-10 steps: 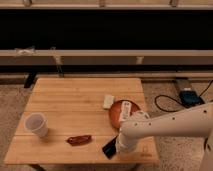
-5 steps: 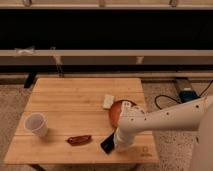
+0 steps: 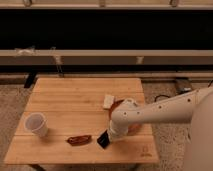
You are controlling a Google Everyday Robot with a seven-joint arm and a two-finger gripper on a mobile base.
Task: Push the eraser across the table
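Observation:
The eraser point(image 3: 103, 139) is a small flat black block lying on the light wooden table point(image 3: 75, 97), near its front edge and a little right of centre. My white arm reaches in from the right, and the gripper point(image 3: 113, 135) is down at the table surface, shut, right against the eraser's right side. Nothing is held between its fingers. A reddish-brown oblong item point(image 3: 79, 139) lies just left of the eraser.
A white cup point(image 3: 37, 124) stands at the table's left front. A small white block point(image 3: 108, 101) lies near the middle, beside an orange-brown round object point(image 3: 118, 106) partly hidden by my arm. A dark logo point(image 3: 144, 153) marks the front right corner.
My gripper and the eraser have both shifted left along the front of the table, closing the gap to the reddish-brown item. The arm has stretched further over the table.

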